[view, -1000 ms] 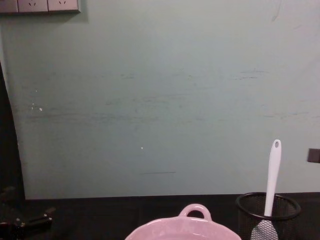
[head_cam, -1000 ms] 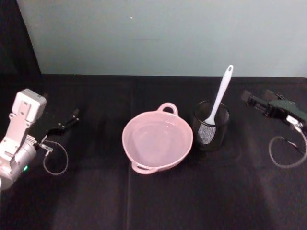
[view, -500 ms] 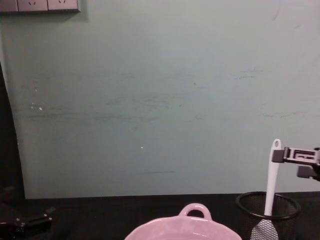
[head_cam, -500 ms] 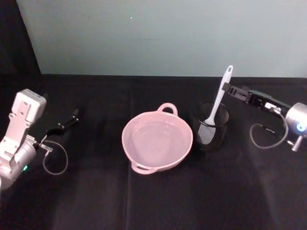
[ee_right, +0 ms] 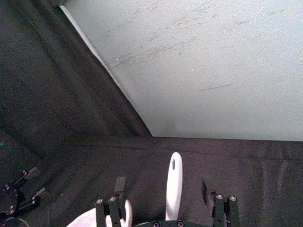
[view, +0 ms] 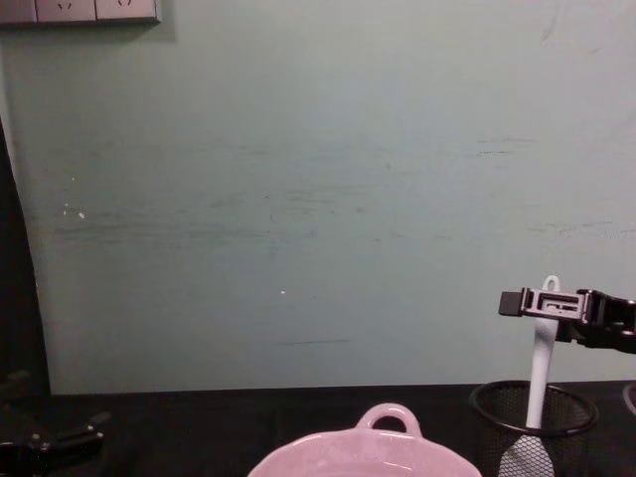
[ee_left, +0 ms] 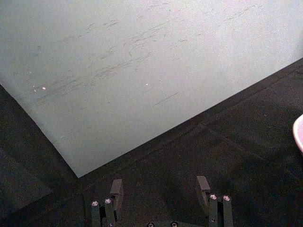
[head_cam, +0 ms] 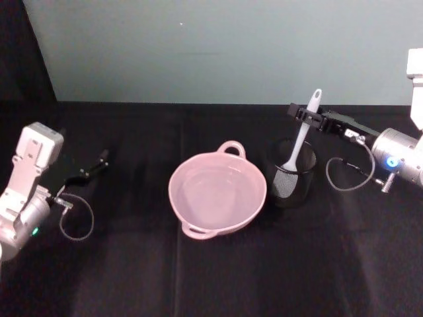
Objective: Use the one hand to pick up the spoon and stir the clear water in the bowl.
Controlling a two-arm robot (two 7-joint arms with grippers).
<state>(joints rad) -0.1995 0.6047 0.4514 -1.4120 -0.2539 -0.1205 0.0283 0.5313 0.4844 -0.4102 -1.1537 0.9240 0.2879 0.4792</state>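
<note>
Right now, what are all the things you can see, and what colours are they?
Bowl: one, pale pink, middle of the table.
Water: clear, inside the bowl.
Mesh cup: one, black, just right of the bowl.
Spoon: one, white, standing in the mesh cup, handle up.
Tablecloth: one, black, under everything.
Wall: pale green, behind the table.
Right gripper: one, black, open fingers on either side of the spoon's handle.
Left gripper: one, black, open, parked at the table's left side.
</note>
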